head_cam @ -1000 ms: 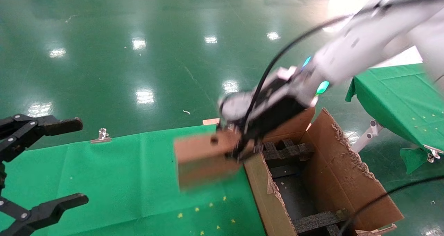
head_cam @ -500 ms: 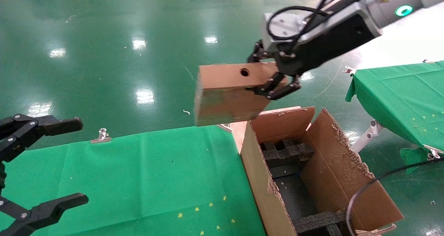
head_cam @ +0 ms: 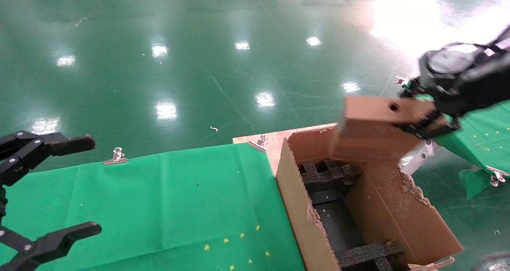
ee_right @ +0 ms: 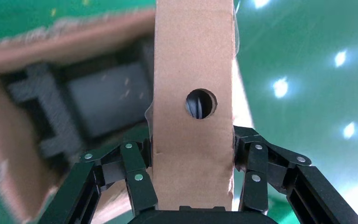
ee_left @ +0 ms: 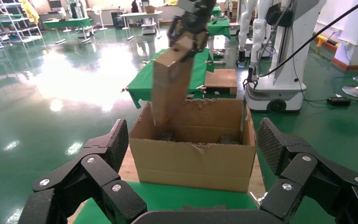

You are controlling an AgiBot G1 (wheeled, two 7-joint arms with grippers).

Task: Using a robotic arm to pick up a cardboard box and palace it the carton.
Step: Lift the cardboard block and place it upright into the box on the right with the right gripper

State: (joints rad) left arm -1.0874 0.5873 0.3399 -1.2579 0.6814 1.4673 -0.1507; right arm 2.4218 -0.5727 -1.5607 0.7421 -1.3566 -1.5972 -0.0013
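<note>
The right gripper (ee_right: 193, 186) pinches the cardboard box (head_cam: 372, 133) above the carton (head_cam: 303, 215) at the tabletop's right edge — the carton's ragged flap could snag the box. The left gripper (head_cam: 48, 191) hangs spread, idle, off the left edge.

head: high, downward; wrists: close, facing carton (ee_left: 193, 154); shared: carton

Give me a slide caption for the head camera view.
Right gripper carries the cardboard box above the open carton; left gripper waits open.
</note>
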